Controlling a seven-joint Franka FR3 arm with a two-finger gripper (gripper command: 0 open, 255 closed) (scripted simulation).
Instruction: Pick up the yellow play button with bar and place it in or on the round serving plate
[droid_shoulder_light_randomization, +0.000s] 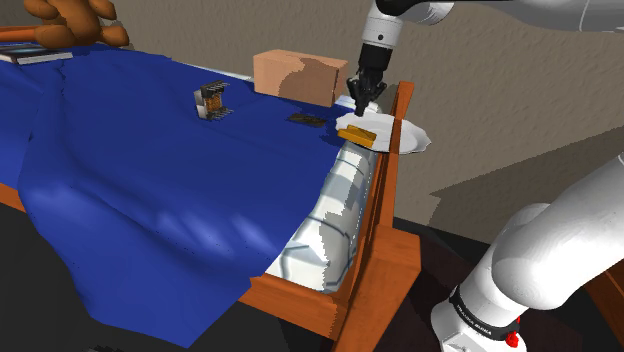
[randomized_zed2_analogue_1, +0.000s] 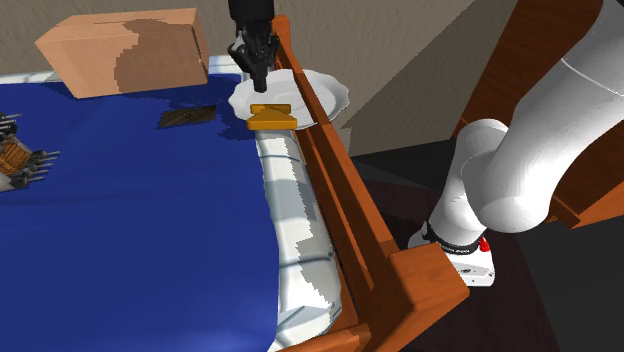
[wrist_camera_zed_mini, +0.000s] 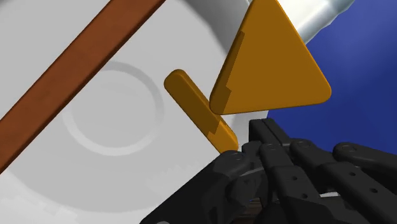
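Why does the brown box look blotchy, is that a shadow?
Shoulder view: a jagged darker patch, probably a coarse rendered shadow, crosses the box; the blue cloth darkens in its folds. Second exterior view: that patch on the box has blocky edges. Wrist view: the plate is unevenly lit, without glare.

There was 1 round white serving plate (randomized_zed2_analogue_1: 322, 95), 1 yellow-orange triangular play button with bar (droid_shoulder_light_randomization: 358, 132), 1 tan cardboard box (droid_shoulder_light_randomization: 300, 75), 1 flat dark brown piece (droid_shoulder_light_randomization: 305, 119), 1 brown-and-white pronged gadget (droid_shoulder_light_randomization: 211, 101), 1 brown plush toy (droid_shoulder_light_randomization: 75, 20) and 1 blue cloth (droid_shoulder_light_randomization: 150, 170).
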